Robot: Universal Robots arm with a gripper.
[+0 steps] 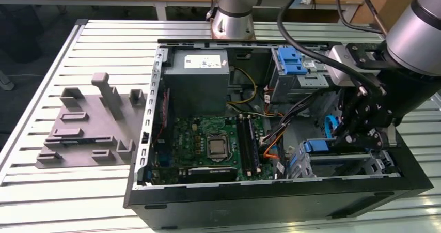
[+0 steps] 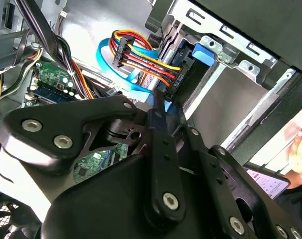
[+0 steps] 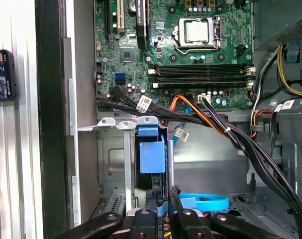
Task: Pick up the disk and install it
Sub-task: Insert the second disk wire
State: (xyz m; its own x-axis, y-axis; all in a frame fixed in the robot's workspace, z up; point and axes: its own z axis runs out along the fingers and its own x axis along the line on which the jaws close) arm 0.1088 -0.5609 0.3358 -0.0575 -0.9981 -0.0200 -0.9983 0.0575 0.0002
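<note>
— What's under the black metal gripper point(image 2: 163, 117)?
— Its 2 fingers stand part open around a thin blue plastic edge point(image 2: 157, 102), beside red, yellow and orange wires point(image 2: 141, 57) plugged by a grey metal bay point(image 2: 230, 45).

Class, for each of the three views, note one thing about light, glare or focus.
Exterior view: even overhead light, with pale glare on the slatted table. Second wrist view: the black claw looms close and soft, while the bright panel behind the coloured cables washes out. First wrist view: the green circuit board is crisp and evenly lit.
</note>
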